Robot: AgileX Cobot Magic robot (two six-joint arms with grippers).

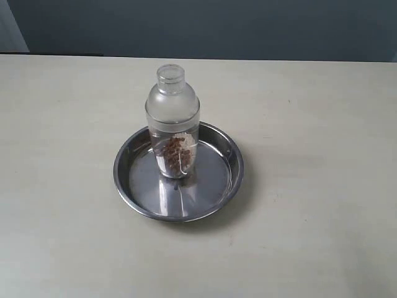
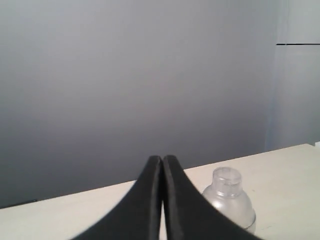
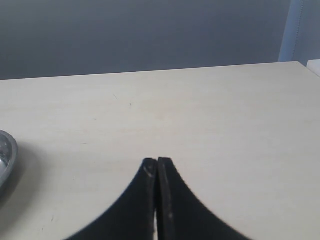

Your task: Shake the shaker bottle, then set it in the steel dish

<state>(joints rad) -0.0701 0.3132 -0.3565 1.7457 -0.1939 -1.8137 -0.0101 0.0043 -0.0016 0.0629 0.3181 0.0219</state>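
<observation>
Both pairs are empty: your left fingers point(image 2: 149, 200) and right fingers point(image 3: 146, 200) are pressed together. Your bottle point(image 1: 173, 115) stands upright in the dish point(image 1: 208, 180), ahead of the left fingers and clear of them. Placing looks done; the shaking you cannot check from here

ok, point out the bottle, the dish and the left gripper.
bottle point(image 1: 172, 104), exterior view, on its domed shoulder.
dish point(image 1: 211, 178), exterior view, on the bare flat bottom.
left gripper point(image 2: 162, 160), left wrist view, between the shut fingertips.
</observation>
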